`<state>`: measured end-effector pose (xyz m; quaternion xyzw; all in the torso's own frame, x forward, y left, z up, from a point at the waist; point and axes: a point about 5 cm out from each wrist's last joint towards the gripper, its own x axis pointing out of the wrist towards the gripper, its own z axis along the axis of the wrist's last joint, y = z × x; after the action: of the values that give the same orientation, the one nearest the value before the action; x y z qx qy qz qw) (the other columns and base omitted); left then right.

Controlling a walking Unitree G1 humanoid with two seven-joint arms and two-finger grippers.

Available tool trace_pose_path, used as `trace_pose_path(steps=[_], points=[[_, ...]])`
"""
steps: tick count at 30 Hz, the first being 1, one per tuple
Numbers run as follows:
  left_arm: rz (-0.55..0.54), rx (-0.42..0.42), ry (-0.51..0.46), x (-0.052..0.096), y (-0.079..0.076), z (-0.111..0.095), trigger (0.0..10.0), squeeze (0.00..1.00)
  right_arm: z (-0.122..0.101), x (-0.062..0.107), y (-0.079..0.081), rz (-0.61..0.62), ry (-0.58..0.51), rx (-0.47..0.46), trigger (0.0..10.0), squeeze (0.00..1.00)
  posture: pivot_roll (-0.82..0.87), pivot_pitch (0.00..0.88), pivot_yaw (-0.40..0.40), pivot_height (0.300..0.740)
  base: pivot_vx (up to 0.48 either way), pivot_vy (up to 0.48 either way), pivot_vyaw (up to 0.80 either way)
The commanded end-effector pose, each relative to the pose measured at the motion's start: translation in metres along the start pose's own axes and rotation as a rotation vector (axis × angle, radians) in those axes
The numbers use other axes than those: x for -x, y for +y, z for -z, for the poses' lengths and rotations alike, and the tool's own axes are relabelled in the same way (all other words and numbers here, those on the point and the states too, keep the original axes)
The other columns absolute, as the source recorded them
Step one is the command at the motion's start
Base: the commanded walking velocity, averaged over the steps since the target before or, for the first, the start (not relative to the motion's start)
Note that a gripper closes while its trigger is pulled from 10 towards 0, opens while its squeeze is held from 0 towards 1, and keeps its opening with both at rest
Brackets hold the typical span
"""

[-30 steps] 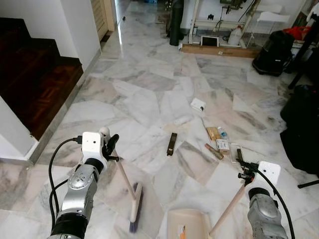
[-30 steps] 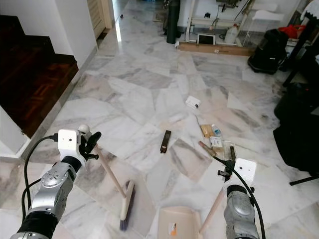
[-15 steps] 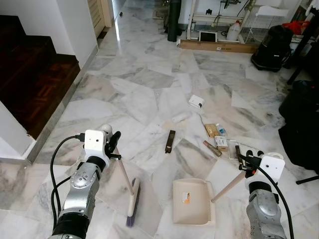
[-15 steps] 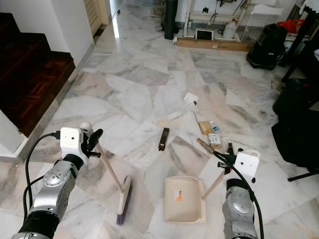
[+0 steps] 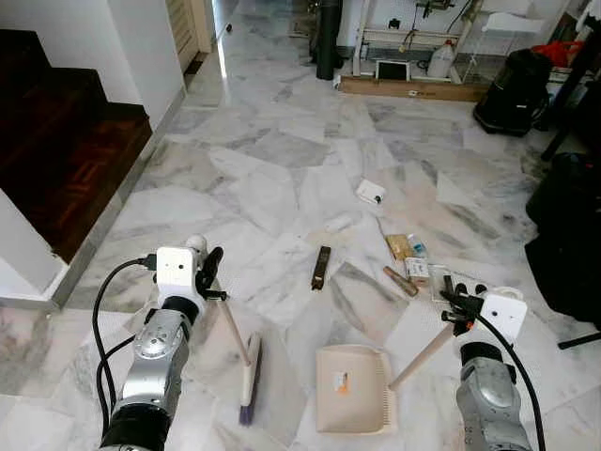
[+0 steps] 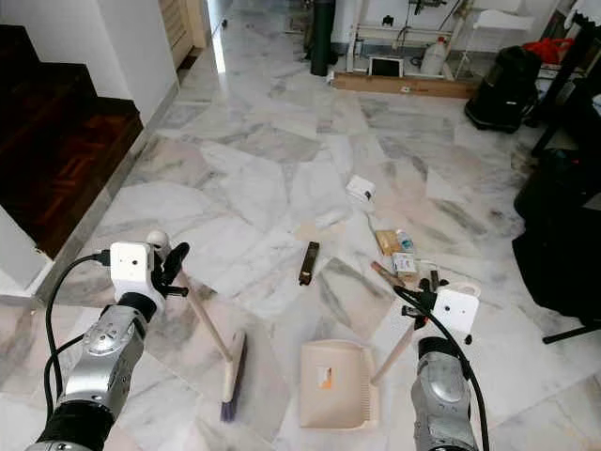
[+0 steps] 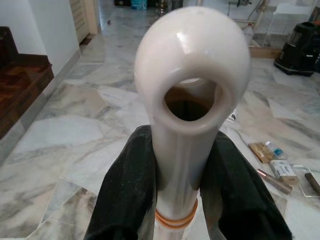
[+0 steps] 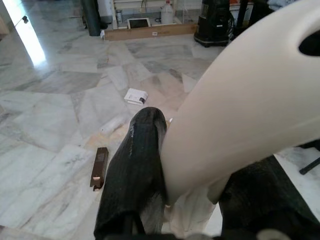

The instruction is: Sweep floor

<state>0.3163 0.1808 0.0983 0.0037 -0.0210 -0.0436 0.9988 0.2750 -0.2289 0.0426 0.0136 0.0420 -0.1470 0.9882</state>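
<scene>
My left gripper (image 5: pixel 208 272) is shut on the top of the broom's pale wooden handle (image 5: pixel 235 329). The handle slants down to the broom head (image 5: pixel 252 381), which rests on the marble floor. In the left wrist view the black fingers (image 7: pixel 125 195) clamp the rounded white handle end (image 7: pixel 192 75). My right gripper (image 5: pixel 451 306) is shut on the dustpan's long handle (image 5: pixel 421 355). The beige dustpan (image 5: pixel 354 401) lies flat on the floor to the right of the broom head. Litter lies ahead: a dark brown bar (image 5: pixel 322 267), a white box (image 5: pixel 371 192), a brown tube (image 5: pixel 342 223) and several small packets (image 5: pixel 411 263).
Dark wooden stairs (image 5: pixel 66 160) and a white wall rise on the left. Black bags (image 5: pixel 563 235) stand along the right, with a black tripod leg (image 5: pixel 580 342) on the floor. A black canister (image 5: pixel 512 94), a wooden plank (image 5: pixel 413 89) and a dark pole (image 5: pixel 327 38) sit at the back.
The dustpan has slid forward from the bottom edge of the view, then a little back and to the left. The broom has hardly moved. The camera has shifted slightly.
</scene>
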Motion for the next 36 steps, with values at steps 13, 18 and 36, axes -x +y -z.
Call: trace_pose_path(steps=[13, 18, 36], points=[[-0.030, 0.003, -0.044, 0.0016, 0.0056, -0.0070, 10.0, 0.00, -0.0048, 0.0000, 0.0001, 0.000, -0.039, -0.014, 10.0, 0.00, -0.09, 0.000, -0.020, 0.740, 0.308, 0.000, 0.00], [-0.036, 0.002, -0.044, 0.0019, 0.0069, -0.0068, 10.0, 0.00, -0.0046, -0.0001, -0.0002, -0.002, -0.036, -0.012, 10.0, 0.00, -0.09, 0.000, -0.020, 0.740, 0.349, 0.000, 0.00], [-0.042, -0.002, -0.051, -0.0008, 0.0092, -0.0108, 10.0, 0.00, -0.0089, -0.0043, -0.0020, 0.002, -0.044, -0.016, 10.0, 0.00, -0.09, 0.029, -0.022, 0.740, 0.349, 0.000, 0.00]])
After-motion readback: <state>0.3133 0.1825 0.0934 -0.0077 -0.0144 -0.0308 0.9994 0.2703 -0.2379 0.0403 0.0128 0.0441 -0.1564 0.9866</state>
